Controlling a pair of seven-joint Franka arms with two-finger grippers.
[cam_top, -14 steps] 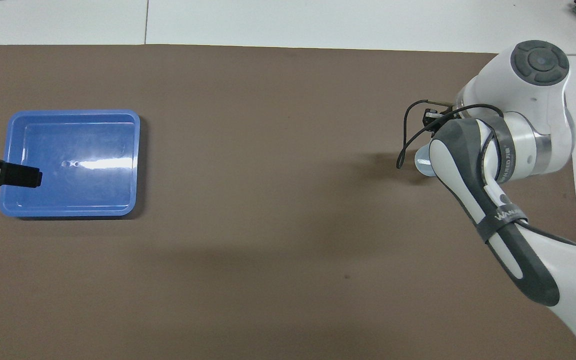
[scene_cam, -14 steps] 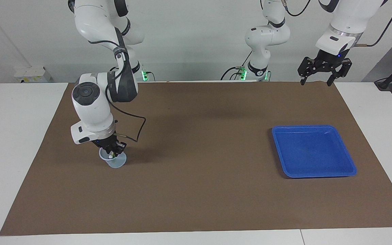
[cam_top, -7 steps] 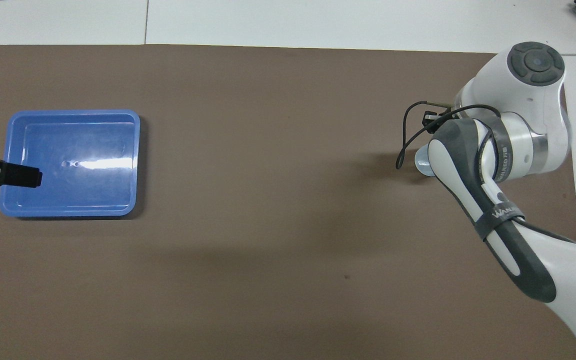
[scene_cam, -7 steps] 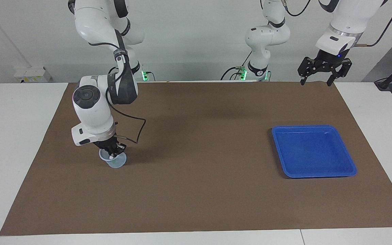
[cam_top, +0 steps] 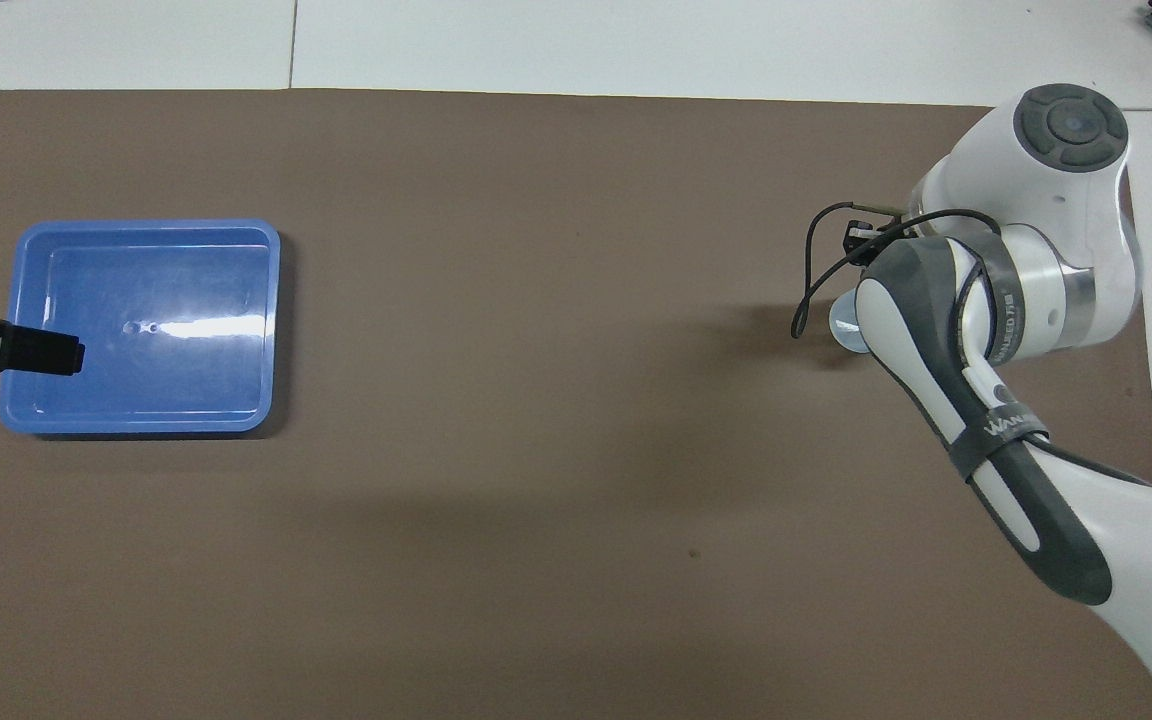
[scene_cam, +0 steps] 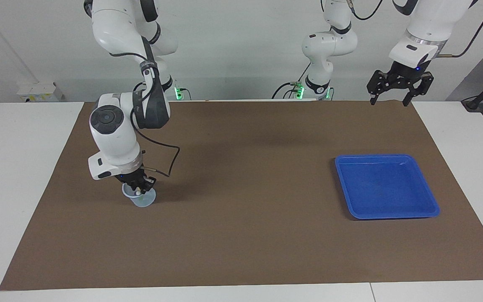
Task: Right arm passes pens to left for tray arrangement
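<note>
Reaching into translucent cup (scene_cam: 143,198) at right arm's end of tabletop (scene_cam: 241,235): right end effector (scene_cam: 138,189), jaw state impossible to tell, grip on pen unconfirmed. Showing only whitish tip of pens (scene_cam: 138,192) at cup mouth. Waiting raised over tray's outer side: left end effector (scene_cam: 389,99), jaws wide, holding nothing. Sitting bare at left arm's end: tray (scene_cam: 430,203). Judging task barely begun; no pen passed, all placements remaining. Comparing with earlier frame: right wrist sitting about as high, tray and cup unmoved.

Glossy blue plastic tray (cam_top: 272,330), matt brown table mat (scene_cam: 241,235), translucent plastic cup (scene_cam: 144,200), smooth white arm shells (scene_cam: 113,138)
</note>
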